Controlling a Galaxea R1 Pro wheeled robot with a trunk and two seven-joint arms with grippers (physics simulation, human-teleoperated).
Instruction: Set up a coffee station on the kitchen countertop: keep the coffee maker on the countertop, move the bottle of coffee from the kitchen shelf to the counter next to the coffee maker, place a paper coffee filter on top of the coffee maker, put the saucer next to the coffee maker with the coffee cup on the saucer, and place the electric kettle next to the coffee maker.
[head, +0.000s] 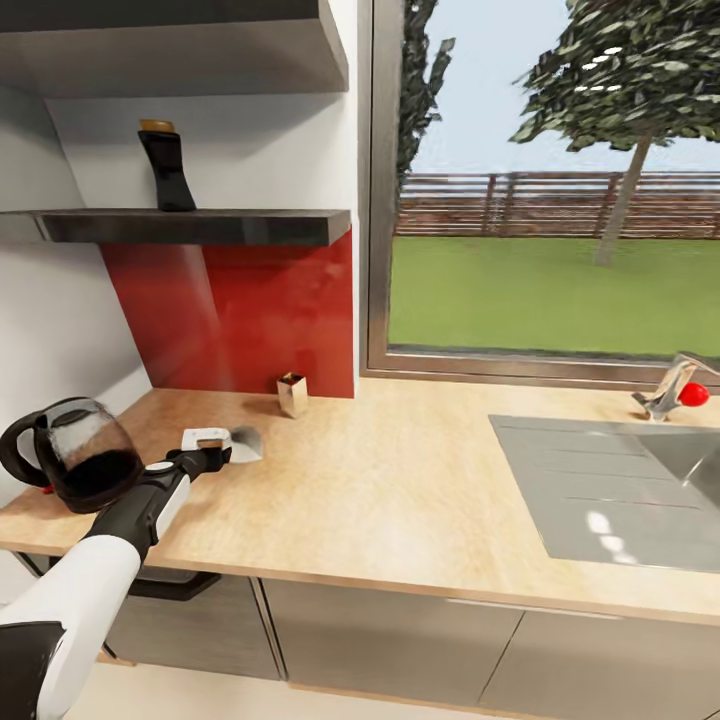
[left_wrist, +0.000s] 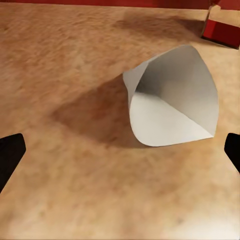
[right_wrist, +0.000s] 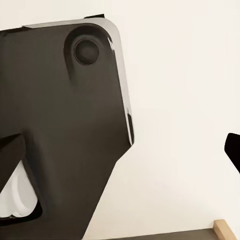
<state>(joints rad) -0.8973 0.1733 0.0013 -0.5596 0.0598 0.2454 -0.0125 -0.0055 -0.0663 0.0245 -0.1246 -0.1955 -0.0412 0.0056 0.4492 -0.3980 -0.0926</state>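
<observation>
The left arm (head: 95, 560) is glossy white, turning black toward its wrist.

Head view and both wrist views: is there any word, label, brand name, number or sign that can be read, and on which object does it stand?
There is none to read.
bottle of coffee: plain dark body, tan cap, no label visible.
electric kettle: no markings visible.
paper coffee filter: blank white.
small box by the red backsplash: too small to tell whether it carries print.
dark panel in the right wrist view: no lettering.
</observation>
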